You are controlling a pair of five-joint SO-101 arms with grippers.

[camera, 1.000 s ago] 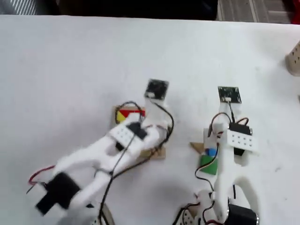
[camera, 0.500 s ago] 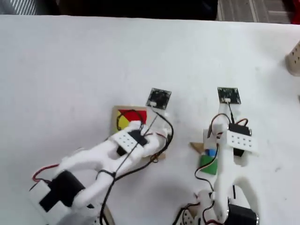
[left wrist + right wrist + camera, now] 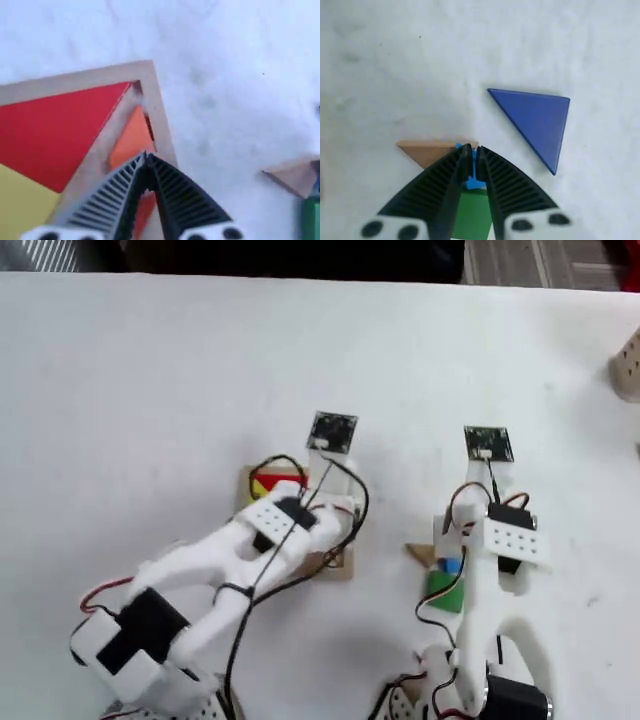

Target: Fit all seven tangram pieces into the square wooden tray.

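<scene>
Left fingers (image 3: 112, 197): closed, empty, over orange piece (image 3: 131, 144) in tray (image 3: 160, 125) (arm shifted, seemingly nudging it home); right fingers (image 3: 442, 182) closed, unmoved.

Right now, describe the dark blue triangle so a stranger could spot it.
On the white table, find the right gripper, shut on a light-blue piece between a tan triangle and a green piece. Just beyond lies the dark blue triangle, flat, alone, the only dark blue piece.

We see the wooden tray (image 3: 339, 564) mid-frame in the high view, holding a red triangle (image 3: 55, 130), a yellow piece (image 3: 20, 210) and an orange piece (image 3: 131, 142). Right of it lie a tan triangle (image 3: 427, 150), a light-blue piece (image 3: 473, 181), a green piece (image 3: 472, 215) and a dark-blue triangle (image 3: 535, 120).
</scene>
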